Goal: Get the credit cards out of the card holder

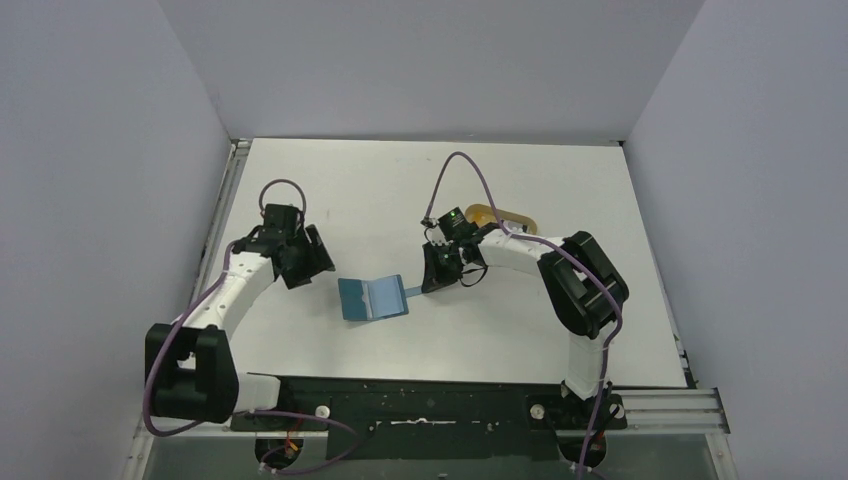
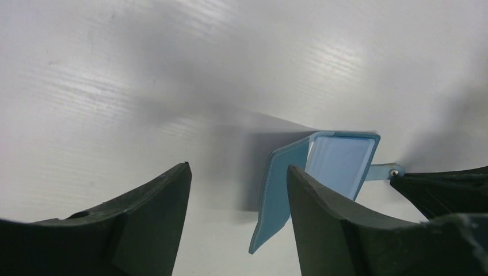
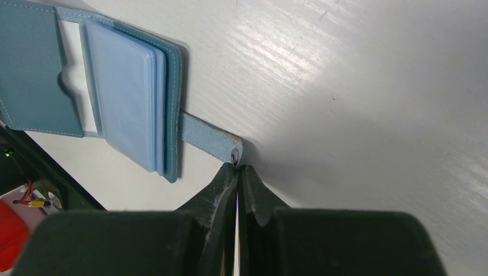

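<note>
Top view. The card holder (image 1: pixel 373 298) lies open on the white worktop (image 1: pixel 350 190), just below the frame's centre and between the two arms. The right hand (image 1: pixel 432 275) is at its right edge, where the strap (image 1: pixel 412 288) sticks out. The left hand (image 1: pixel 315 262) hovers to the upper left of it, near but apart. A tan tray (image 1: pixel 510 216) sits behind the right arm. Bare worktop lies on all sides of the holder, so there is room to approach.

Left wrist view. The left hand's fingers are spread wide and hold nothing. The holder shows beyond the right-hand finger, one flap raised off the surface. Judgement: this hand is lined up to reach into the open holder while the other steadies it.

Right wrist view. The right hand's fingers are closed to a slit, tips against the snap end of the strap. Whether they pinch it or only press it down cannot be told. Judgement: the contact anchors the holder against sliding. A white strip, likely one of the cards (image 3: pixel 70 63), shows in the left pocket beside pale blue sleeves. No card is out yet.
</note>
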You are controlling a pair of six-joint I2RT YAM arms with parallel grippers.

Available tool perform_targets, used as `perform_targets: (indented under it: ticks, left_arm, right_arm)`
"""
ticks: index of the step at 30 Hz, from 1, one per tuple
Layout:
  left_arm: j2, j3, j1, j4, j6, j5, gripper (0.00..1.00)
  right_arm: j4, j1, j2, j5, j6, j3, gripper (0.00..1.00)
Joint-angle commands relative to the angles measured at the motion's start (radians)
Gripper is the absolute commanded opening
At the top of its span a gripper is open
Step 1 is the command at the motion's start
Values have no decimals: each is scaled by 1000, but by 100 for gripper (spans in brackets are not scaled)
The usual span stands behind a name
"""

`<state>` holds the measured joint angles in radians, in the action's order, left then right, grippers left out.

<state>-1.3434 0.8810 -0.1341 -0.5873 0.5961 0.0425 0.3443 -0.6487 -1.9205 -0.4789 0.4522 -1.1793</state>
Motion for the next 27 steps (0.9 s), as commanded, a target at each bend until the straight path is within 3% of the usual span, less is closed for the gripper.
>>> perform_targets:
  ticks: [1,11,19,27]
  left_arm:
    - [85,-77,16,7,20,12,56]
    - [110,-219,-9,32,65,7,43]
    - [-15,-136,-135,70,96,-3,43]
    - [3,-34,-208,49,116,-16,41]
  right_arm:
    - [-25,1,64,-16,-19,4,0]
    - [-26,11,60,-31,-29,9,0]
    - [-25,14,67,-32,-28,13,0]
    - [-27,20,71,-36,-30,21,0]
